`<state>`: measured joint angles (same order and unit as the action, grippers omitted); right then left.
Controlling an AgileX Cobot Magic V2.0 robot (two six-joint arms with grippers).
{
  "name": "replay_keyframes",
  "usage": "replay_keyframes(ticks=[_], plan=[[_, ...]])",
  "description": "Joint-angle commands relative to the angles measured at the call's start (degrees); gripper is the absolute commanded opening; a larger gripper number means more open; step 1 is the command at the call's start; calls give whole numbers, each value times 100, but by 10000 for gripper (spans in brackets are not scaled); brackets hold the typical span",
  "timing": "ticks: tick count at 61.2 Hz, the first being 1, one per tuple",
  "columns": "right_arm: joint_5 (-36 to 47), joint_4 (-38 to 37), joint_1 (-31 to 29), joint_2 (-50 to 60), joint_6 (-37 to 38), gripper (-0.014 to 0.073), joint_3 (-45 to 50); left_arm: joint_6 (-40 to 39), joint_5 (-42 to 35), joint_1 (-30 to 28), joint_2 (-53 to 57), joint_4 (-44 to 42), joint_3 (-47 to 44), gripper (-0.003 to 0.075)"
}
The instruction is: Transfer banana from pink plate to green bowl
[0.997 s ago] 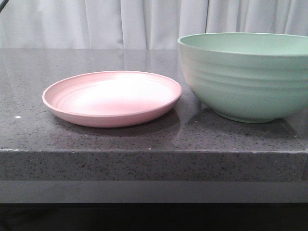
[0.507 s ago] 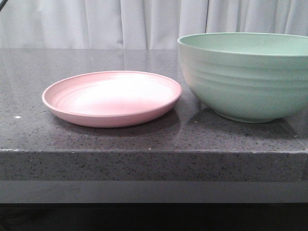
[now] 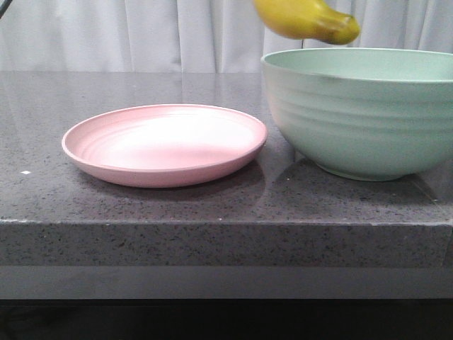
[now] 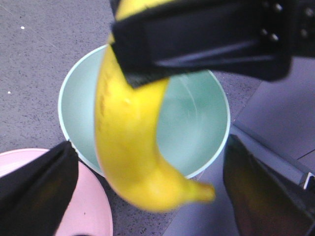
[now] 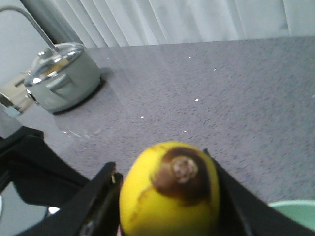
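The yellow banana [image 3: 306, 19] hangs in the air just above the left rim of the green bowl [image 3: 361, 117], at the top edge of the front view. My right gripper [image 5: 167, 196] is shut on it; its fingers press both sides of the brown-ended banana [image 5: 170, 196]. In the left wrist view the right gripper [image 4: 206, 39] holds the banana [image 4: 130, 147] over the bowl [image 4: 197, 123]. My left gripper [image 4: 147, 196] is open and empty, its fingers [image 4: 39, 191] wide apart, high above the bowl and the pink plate [image 4: 91, 206]. The plate [image 3: 166, 145] is empty, left of the bowl.
The grey speckled counter ends at a front edge [image 3: 226, 223] close to the plate and bowl. A steel pot with a glass lid [image 5: 61, 81] stands far off on the counter. White curtains hang behind.
The banana has come into the front view from above, over the bowl's left rim. The plate and bowl have not moved.
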<state>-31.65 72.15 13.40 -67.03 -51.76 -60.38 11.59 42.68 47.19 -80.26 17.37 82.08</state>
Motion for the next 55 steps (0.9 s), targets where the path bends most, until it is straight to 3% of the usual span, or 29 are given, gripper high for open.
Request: replay_keyframes(ticks=[1, 13, 33, 49, 55], plan=[[133, -679, -50, -188, -148, 133, -742, 9, -418, -76, 214, 74, 198, 597], [186, -1999, -337, -834, -148, 133, -1294, 9, -418, -254, 214, 74, 198, 597], [-546, -2183, -456, -1482, -132, 140, -1294, 9, -464, -286, 214, 74, 198, 597], [-644, -2183, -456, -1488, 46, 473, -1294, 9, -464, -295, 214, 74, 198, 597], [-662, -2240, -470, -1474, 354, 499, -1322, 9, -464, -295, 214, 74, 198, 597]])
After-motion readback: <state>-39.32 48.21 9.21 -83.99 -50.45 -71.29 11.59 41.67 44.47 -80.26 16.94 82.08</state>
